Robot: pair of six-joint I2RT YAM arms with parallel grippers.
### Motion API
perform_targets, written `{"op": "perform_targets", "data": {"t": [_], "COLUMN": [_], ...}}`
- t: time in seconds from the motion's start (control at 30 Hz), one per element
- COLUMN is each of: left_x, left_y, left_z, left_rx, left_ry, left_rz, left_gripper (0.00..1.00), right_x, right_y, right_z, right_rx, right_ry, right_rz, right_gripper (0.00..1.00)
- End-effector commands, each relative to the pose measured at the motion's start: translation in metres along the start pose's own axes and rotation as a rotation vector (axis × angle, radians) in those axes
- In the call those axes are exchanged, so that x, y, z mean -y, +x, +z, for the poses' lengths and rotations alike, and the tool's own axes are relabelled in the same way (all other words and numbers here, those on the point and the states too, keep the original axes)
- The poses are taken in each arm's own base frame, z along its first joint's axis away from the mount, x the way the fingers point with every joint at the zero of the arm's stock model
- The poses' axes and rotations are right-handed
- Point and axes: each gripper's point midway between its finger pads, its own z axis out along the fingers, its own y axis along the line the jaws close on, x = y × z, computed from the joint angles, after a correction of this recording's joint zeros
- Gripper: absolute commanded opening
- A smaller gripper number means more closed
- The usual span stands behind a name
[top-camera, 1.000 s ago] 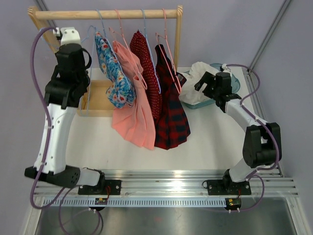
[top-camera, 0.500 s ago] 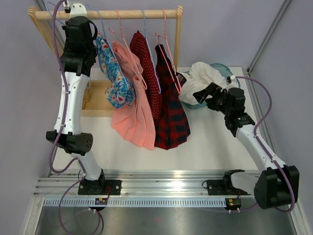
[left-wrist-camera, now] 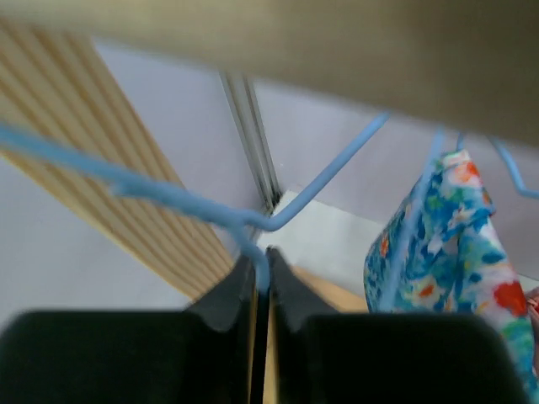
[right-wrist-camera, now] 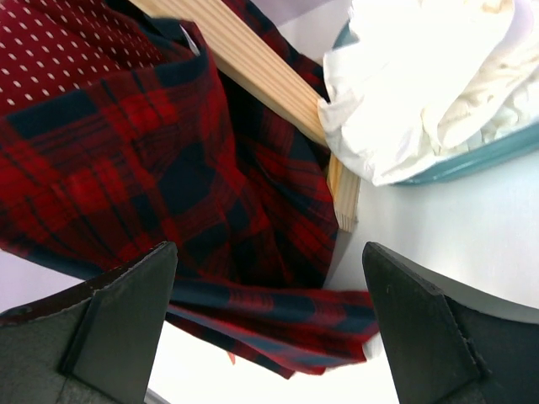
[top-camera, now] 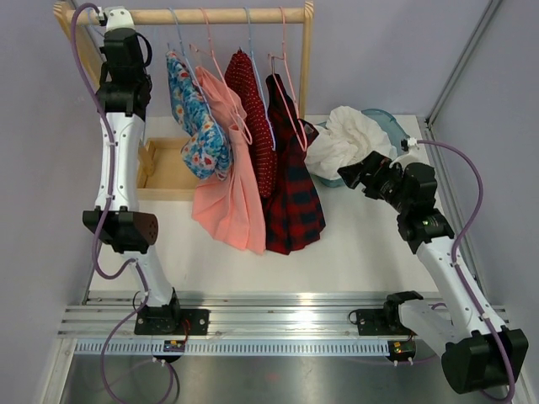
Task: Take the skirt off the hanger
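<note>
Our left hand (left-wrist-camera: 261, 271) is clenched on the thin wire of a blue hanger (left-wrist-camera: 168, 198), right under the rail (left-wrist-camera: 337, 50), at 11 o'clock over the surface. Pinching the wire there would let us steady it or lift it off the rail, we judge. We cannot tell whether that wire carries the floral skirt (left-wrist-camera: 446, 244) hanging just at its 3 o'clock.

Our right hand (right-wrist-camera: 269, 252) is released, fingers spread wide, touching nothing. It faces the plaid skirt (right-wrist-camera: 126, 143), which hangs at the rail's 3 o'clock end. Spread like that, it looks ready to take the cloth while the other arm works up high. All four garments hang on hangers; none is off yet.

At 2 o'clock a teal basin (right-wrist-camera: 472, 156) sits on the surface (right-wrist-camera: 455, 244), heaped with white cloth (right-wrist-camera: 438, 76) that spills over its rim.
</note>
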Motion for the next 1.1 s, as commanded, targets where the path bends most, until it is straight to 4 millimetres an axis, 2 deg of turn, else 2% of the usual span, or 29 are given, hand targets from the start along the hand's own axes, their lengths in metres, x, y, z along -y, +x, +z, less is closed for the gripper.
{"op": "perform_targets", "data": {"t": [0.0,0.03,0.07,0.13,0.17,0.3,0.33,0.4,0.43,0.5,0.53,0.6,0.63,0.7,0.73,0.8,0.93,1.07], "left_x": [0.0,-0.003,-0.004,-0.01,-0.011,-0.02,-0.024,-0.025,-0.024,-0.018,-0.004,0.005,0.02,0.03,0.042,0.051,0.074,0.089], "left_y": [0.021,0.018,0.025,0.017,0.017,0.004,-0.003,-0.006,-0.013,-0.016,-0.018,-0.019,-0.018,-0.019,-0.018,-0.015,0.001,0.018], "left_z": [-0.002,-0.005,-0.005,-0.014,-0.017,-0.039,-0.052,-0.063,-0.079,-0.093,-0.107,-0.121,-0.134,-0.149,-0.158,-0.167,-0.168,-0.155], "left_rx": [-0.066,-0.057,-0.073,-0.049,-0.05,-0.032,-0.024,-0.02,-0.004,0.003,0.008,0.013,0.01,0.012,0.012,0.014,-0.014,-0.046], "left_ry": [0.023,0.02,0.017,0.012,0.008,0.027,0.038,0.047,0.069,0.085,0.122,0.126,0.17,0.211,0.248,0.274,0.303,0.285], "left_rz": [-0.025,-0.034,-0.032,-0.043,-0.045,-0.088,-0.098,-0.113,-0.117,-0.098,-0.067,-0.043,-0.029,-0.045,-0.055,-0.062,-0.057,-0.05], "left_gripper": [0.18,0.27,0.32,0.39,0.46,0.56,0.56,0.7,0.74,0.75,0.78,0.79,0.79,0.79,0.79,0.78,0.77,0.75], "right_x": [0.002,0.002,0.001,0.0,-0.002,-0.002,-0.003,-0.004,-0.004,-0.005,-0.005,-0.006,-0.006,-0.005,-0.005,-0.004,-0.003,-0.005], "right_y": [0.011,0.011,0.01,0.01,0.009,0.009,0.01,0.011,0.011,0.012,0.012,0.013,0.015,0.017,0.017,0.019,0.021,0.02], "right_z": [0.001,0.0,0.0,-0.003,-0.006,-0.014,-0.015,-0.02,-0.022,-0.027,-0.029,-0.034,-0.036,-0.04,-0.043,-0.049,-0.061,-0.074], "right_rx": [-0.038,-0.038,-0.036,-0.035,-0.03,-0.024,-0.025,-0.024,-0.024,-0.021,-0.021,-0.015,-0.02,-0.02,-0.017,-0.013,-0.005,0.01], "right_ry": [-0.001,-0.004,-0.007,-0.01,-0.013,-0.008,-0.009,-0.012,-0.01,-0.013,-0.013,-0.019,-0.015,-0.012,-0.011,-0.005,0.008,0.01], "right_rz": [-0.004,-0.004,-0.003,-0.007,-0.01,-0.023,-0.025,-0.027,-0.028,-0.031,-0.032,-0.037,-0.037,-0.04,-0.043,-0.048,-0.066,-0.083], "right_gripper": [0.99,0.99,1.0,0.99,0.99,1.0,1.0,1.0,0.99,1.0,0.99,1.0,0.99,0.99,0.99,1.0,0.99,1.0]}}
